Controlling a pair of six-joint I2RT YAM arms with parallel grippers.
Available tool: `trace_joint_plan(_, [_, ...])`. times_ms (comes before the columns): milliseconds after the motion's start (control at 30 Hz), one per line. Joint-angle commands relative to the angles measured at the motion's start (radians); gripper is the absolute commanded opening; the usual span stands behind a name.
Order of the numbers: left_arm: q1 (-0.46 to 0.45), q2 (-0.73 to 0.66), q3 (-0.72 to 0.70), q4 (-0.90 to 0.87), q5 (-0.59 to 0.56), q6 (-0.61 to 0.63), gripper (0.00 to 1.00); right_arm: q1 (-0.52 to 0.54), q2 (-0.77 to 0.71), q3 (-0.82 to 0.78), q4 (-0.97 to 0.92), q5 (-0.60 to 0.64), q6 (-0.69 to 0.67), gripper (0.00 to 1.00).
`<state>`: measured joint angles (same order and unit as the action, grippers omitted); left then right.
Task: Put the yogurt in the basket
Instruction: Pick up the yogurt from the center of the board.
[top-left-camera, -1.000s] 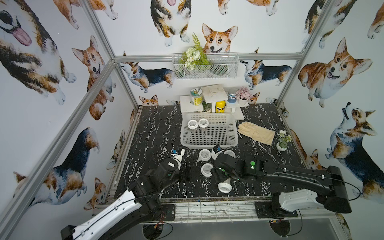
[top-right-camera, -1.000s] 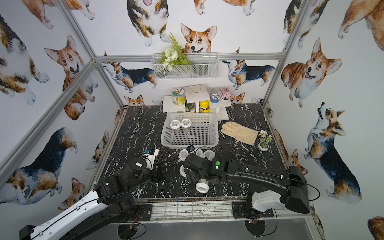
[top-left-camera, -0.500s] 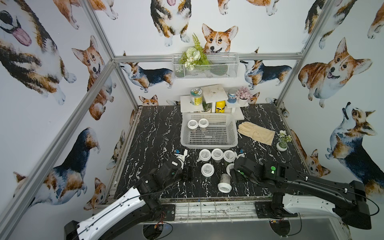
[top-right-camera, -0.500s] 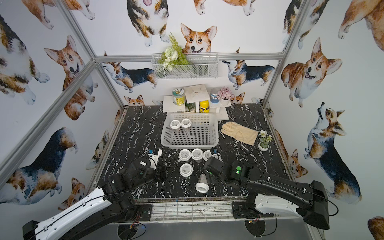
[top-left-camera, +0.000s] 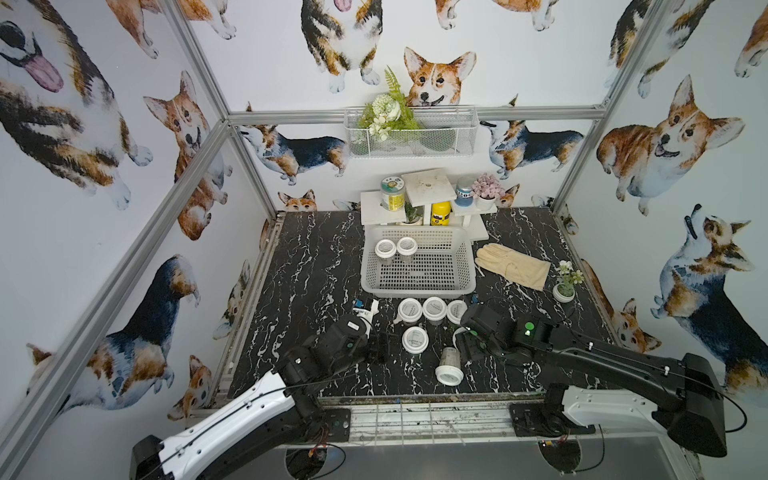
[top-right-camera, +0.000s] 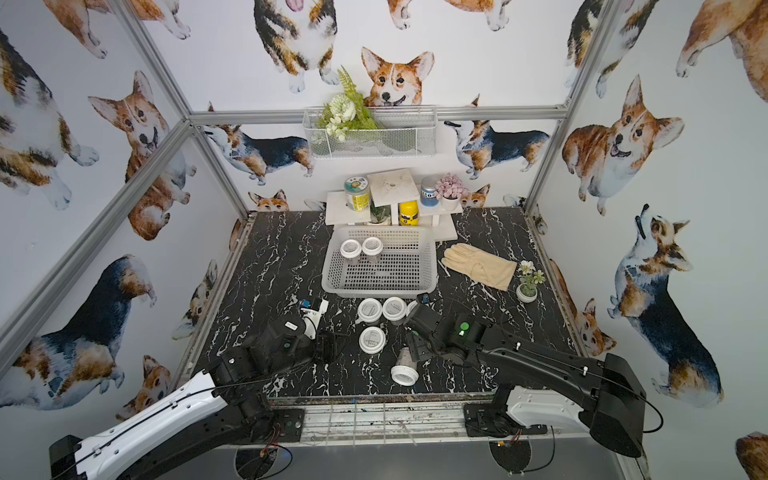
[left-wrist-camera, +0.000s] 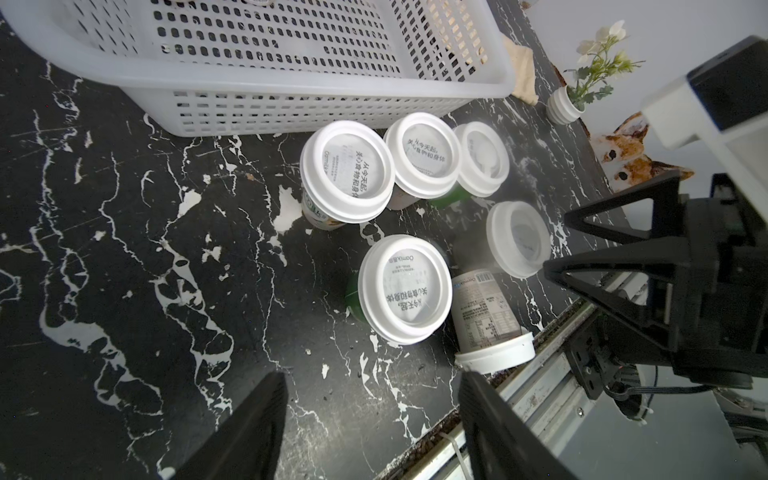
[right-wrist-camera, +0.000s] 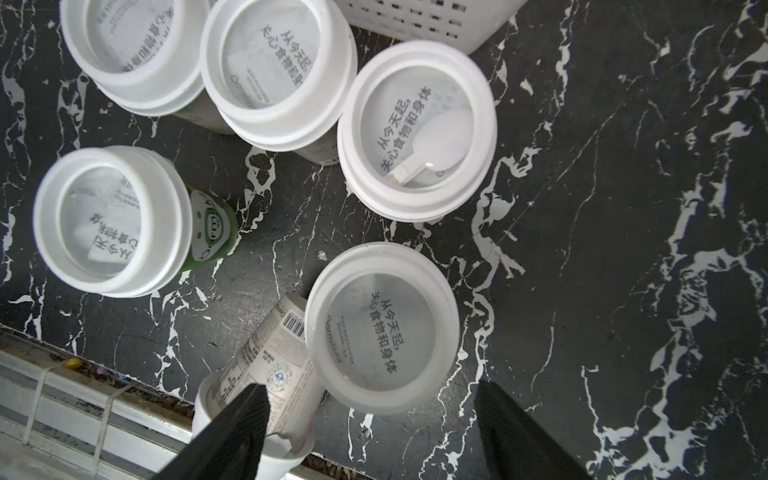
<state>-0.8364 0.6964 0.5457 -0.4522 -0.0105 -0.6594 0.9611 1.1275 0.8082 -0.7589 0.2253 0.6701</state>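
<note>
The white slotted basket (top-left-camera: 419, 289) stands mid-table with two yogurt cups (top-left-camera: 385, 248) (top-left-camera: 407, 246) in its far left corner. In front of it three cups (top-left-camera: 434, 307) stand in a row, one stands alone (top-left-camera: 414, 338), and one lies on its side (top-left-camera: 449, 368). My right gripper (top-left-camera: 467, 347) hangs open over another upright cup (right-wrist-camera: 382, 328), which sits just ahead of its fingers; the fallen cup (right-wrist-camera: 266, 374) lies beside one finger. My left gripper (left-wrist-camera: 374, 399) is open and empty, left of the lone cup (left-wrist-camera: 405, 286).
A cream glove (top-left-camera: 513, 266) and a small potted flower (top-left-camera: 565, 286) lie right of the basket. A white shelf stand (top-left-camera: 428, 189) with jars and a yellow bottle (top-left-camera: 440, 214) is behind it. The table's front metal rail (left-wrist-camera: 540, 399) runs close to the fallen cup.
The right arm drew back from over the cups toward the right, uncovering the row of three, then edged left again over one cup. The left arm barely moved.
</note>
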Motion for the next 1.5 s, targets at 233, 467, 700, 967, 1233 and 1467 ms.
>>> trace_joint_plan(233, [0.002, 0.017, -0.001, 0.023, 0.014, 0.018, 0.71, -0.008, 0.063, 0.001, 0.024, 0.016, -0.03, 0.83])
trace_joint_plan(467, [0.002, 0.026, -0.001, 0.023, 0.018, 0.02, 0.71, -0.019, 0.081, 0.004, 0.038, 0.012, -0.044, 0.78])
trace_joint_plan(700, [0.002, 0.037, 0.003, 0.023, 0.021, 0.023, 0.71, -0.028, 0.09, 0.01, 0.043, 0.009, -0.053, 0.66])
trace_joint_plan(967, [0.002, 0.049, 0.006, 0.024, 0.024, 0.027, 0.71, -0.032, 0.088, 0.03, 0.011, 0.005, -0.052, 0.56])
trace_joint_plan(1233, [0.002, 0.061, 0.006, 0.029, 0.028, 0.03, 0.71, -0.032, 0.018, 0.069, -0.077, -0.007, -0.026, 0.55])
trace_joint_plan(1467, [0.002, 0.055, 0.003, 0.028, 0.027, 0.028, 0.71, -0.032, -0.037, 0.102, -0.139, -0.029, -0.006, 0.54])
